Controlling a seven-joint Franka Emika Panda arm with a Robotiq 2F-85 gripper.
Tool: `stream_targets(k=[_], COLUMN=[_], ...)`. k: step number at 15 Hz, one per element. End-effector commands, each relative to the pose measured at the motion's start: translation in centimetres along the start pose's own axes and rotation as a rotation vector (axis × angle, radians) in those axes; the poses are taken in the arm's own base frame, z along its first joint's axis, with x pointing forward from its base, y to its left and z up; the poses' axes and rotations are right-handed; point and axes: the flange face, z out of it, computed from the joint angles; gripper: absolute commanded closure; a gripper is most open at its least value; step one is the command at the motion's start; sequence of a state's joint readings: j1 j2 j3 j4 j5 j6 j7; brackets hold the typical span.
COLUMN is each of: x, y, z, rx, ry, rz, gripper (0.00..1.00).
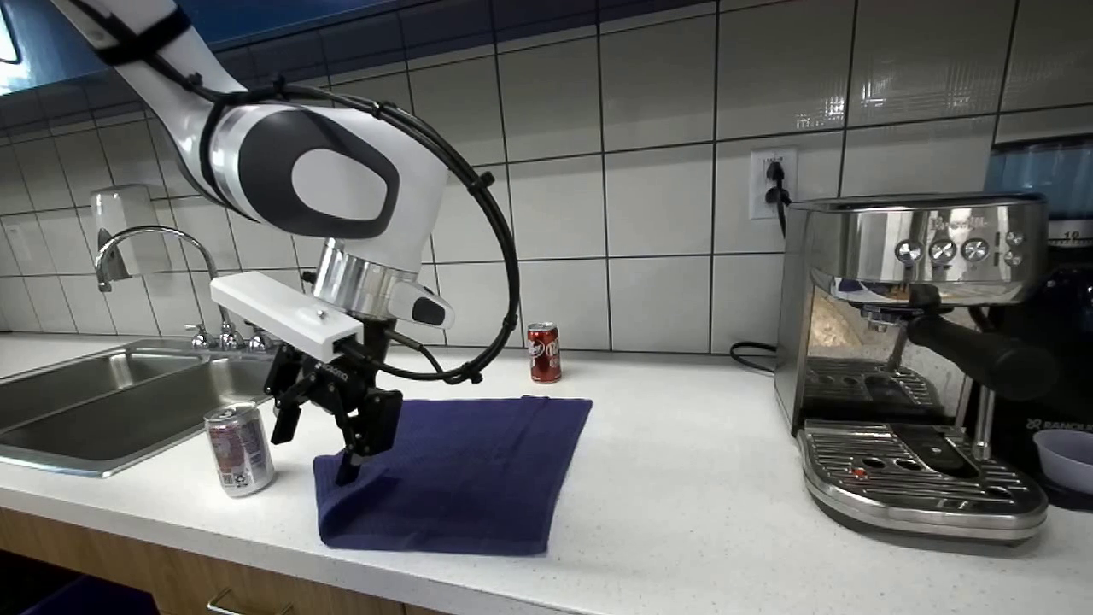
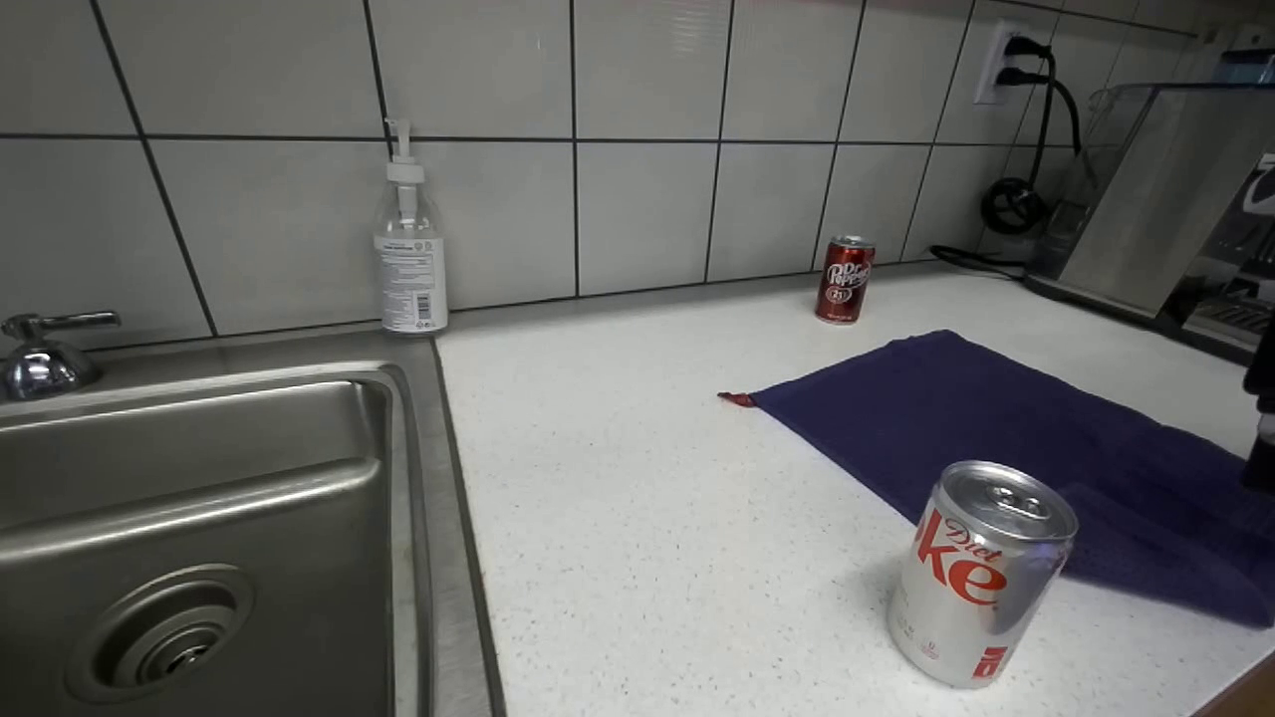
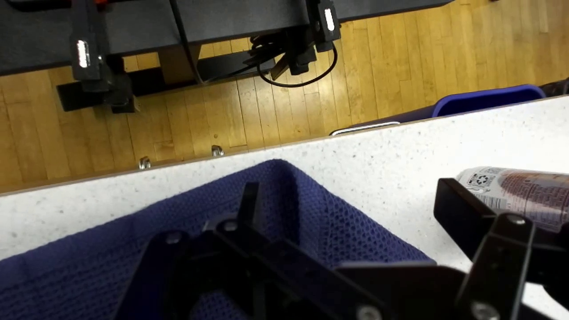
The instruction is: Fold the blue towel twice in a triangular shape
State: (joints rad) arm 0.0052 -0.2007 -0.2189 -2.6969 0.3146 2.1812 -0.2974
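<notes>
While your Robotiq gripper (image 1: 316,449) hung wide-spread at the nine-o'clock edge of the blue towel (image 1: 482,483) on the countertop (image 1: 683,487), in an exterior view, the first fold apparently awaited a pinch on the curled eight-o'clock corner and a sweep towards two.

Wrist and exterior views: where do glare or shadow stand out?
In an exterior view, upper-right wall tiles carry glare, with a blown-out patch near the top left; in an exterior view, the sink catches bright streaks; in the wrist view, shadow darkens a fold in the blue towel, the jaws look very dark.
</notes>
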Motion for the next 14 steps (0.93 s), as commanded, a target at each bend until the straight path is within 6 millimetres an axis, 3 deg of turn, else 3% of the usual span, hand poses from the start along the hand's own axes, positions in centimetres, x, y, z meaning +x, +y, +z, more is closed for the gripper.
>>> stream_targets(k=[1,14], x=[2.4,7.3], y=[-0.1,-0.6], z=[0.8,4.3], rx=[-0.008,-0.023], ry=[-0.023,-0.098], rz=[0.037,0.102], gripper=[0.00,0.00])
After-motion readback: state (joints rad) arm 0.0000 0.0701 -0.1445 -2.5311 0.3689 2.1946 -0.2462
